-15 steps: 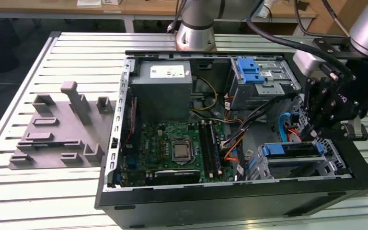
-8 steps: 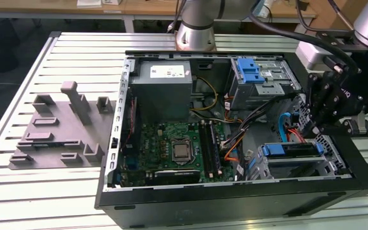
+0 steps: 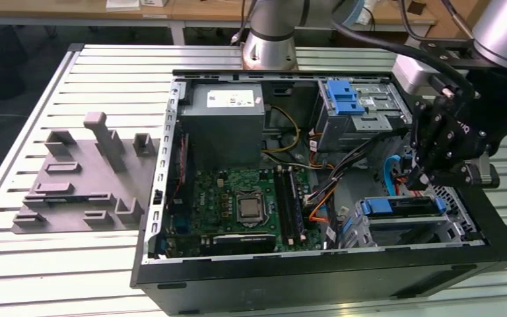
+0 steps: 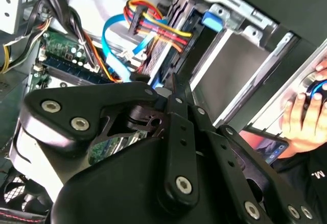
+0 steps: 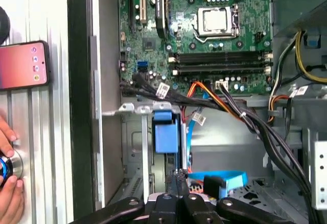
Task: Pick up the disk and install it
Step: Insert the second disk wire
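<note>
Silver-grey arm [image 3: 269, 33] with black cable; black end effector [image 3: 437, 175], linkages studded with silver screws

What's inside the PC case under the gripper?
Below the gripper sits a drive cage with a blue latch, beside cables. Its inside is hidden.

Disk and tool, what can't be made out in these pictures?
- Disk, exterior view: probably the blue-framed unit in the lower bay. The cage hides its label and body.
- Tool, exterior view: its tip sits against dark cables, so it is unclear whether it touches anything.
- Hand, first wrist view: cut off by the picture's edge.
</note>
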Action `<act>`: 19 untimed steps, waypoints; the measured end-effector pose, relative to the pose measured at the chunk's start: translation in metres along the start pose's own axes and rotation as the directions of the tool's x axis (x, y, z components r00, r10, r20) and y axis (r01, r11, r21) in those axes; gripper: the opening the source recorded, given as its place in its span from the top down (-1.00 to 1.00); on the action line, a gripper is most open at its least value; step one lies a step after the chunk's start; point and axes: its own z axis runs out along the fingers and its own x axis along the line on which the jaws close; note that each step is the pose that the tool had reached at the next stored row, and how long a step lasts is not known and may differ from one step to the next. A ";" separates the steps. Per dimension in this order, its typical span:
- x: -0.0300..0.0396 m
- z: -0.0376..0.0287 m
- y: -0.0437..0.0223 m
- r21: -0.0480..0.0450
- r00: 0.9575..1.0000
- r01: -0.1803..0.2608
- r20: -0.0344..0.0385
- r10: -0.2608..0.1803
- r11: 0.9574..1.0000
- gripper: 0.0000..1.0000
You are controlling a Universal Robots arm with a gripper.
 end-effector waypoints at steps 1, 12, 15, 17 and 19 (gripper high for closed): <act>0.0001 -0.0007 0.0014 0.000 1.000 0.000 0.001 0.000 1.000 0.79; -0.0011 -0.0222 0.0063 0.000 1.000 -0.001 0.002 0.001 1.000 0.79; -0.0040 -0.0255 0.0082 0.000 1.000 -0.002 0.002 0.002 1.000 0.79; -0.0078 -0.0261 0.0089 0.000 1.000 -0.003 0.002 0.003 1.000 0.79; -0.0135 -0.0266 0.0093 0.000 1.000 -0.004 0.002 0.004 1.000 0.79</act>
